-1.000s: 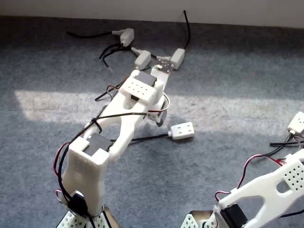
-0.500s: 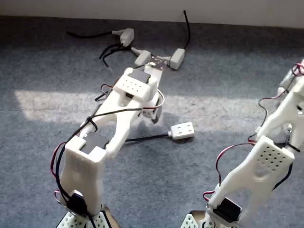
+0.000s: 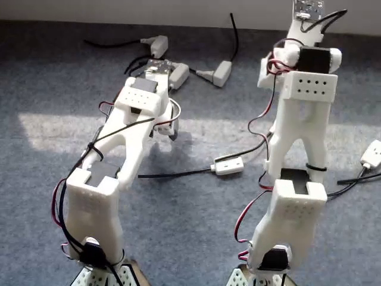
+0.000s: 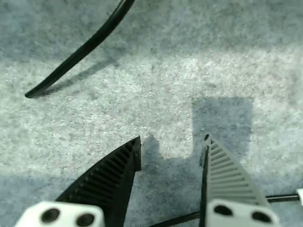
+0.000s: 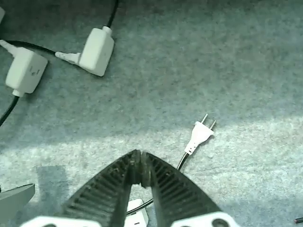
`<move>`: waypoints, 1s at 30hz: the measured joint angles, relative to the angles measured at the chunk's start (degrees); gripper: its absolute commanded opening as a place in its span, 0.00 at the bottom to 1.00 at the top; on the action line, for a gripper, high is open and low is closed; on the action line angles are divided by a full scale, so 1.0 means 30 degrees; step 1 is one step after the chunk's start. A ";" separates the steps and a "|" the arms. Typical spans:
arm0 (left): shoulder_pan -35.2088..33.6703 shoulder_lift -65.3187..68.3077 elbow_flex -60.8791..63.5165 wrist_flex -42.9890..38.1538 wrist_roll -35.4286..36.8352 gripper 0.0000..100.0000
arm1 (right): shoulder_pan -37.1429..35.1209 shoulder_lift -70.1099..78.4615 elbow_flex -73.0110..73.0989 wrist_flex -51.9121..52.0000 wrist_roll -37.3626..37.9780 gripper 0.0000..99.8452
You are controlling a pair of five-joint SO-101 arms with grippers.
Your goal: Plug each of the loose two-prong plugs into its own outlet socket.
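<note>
On my far left, the left arm [image 3: 113, 167] stretches out low over the grey carpet [image 3: 47, 89]. The left gripper [image 4: 172, 142] hangs over the carpet with its two fingers spread apart, and a black cable [image 4: 80, 52] lies loose a little beyond its tips. From above, I see that gripper just beside a white cabled block [image 3: 180, 74]. Farther back lies an angled white block [image 3: 158, 43], and to the right of the pair sits a third white block [image 3: 222, 72]. Toward the middle and nearer me, a flat white outlet socket [image 3: 229, 165] rests on the carpet at the end of a dark lead. Next comes the right arm [image 3: 300, 119], standing tall. The right gripper [image 5: 140, 158] is held above the carpet with its fingers pressed together, gripping nothing. The two-prong plug [image 5: 199, 135] lies loose on the carpet near those tips but apart from them, prongs pointing away from the gripper. At the far right edge, another white socket piece [image 3: 371, 154] lies among its cables.
</note>
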 measured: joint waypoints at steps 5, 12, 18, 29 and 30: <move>-0.0850 0.0000 -0.0264 0.0000 0.0615 0.22 | -0.1231 -0.0557 0.0088 0.0000 0.0000 0.01; -0.0117 0.0000 -0.2051 0.0000 0.0117 0.22 | 0.5451 -0.0557 0.0176 0.0000 -0.1963 0.01; 0.2667 0.0000 -0.5363 0.0996 -0.0381 0.22 | 1.1370 -0.0586 0.2198 0.0000 -0.0293 0.01; 0.8000 0.2198 -0.9465 -0.0527 -0.1875 0.29 | 1.6674 -0.0615 1.0784 -0.3663 0.2989 0.01; 0.8293 0.2989 -1.0139 -0.0557 -0.2022 0.29 | 1.7143 -0.0615 1.1311 -0.4161 0.3048 0.01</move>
